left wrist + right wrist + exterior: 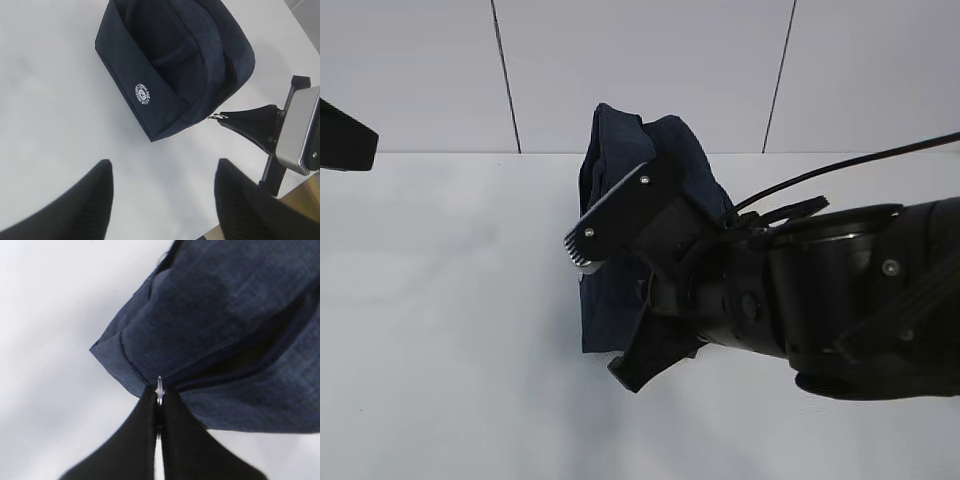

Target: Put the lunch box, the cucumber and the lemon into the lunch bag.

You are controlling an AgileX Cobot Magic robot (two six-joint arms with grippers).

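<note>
Right gripper [159,392] shut at lunch bag [235,330] corner; left gripper [162,200] wide apart, above the table, near bag.

free: table [55,100] left of lunch bag [170,65] | blocked: right gripper [220,117] at bag's corner

The lunch bag [620,160], dark navy and slumped, stands on the white table [440,330] near its far edge, before a pale panelled wall [640,70]. The right gripper [582,250] and its black arm reach in from the right, covering much of the bag's front. A black cable [860,160] trails rightward.
</note>
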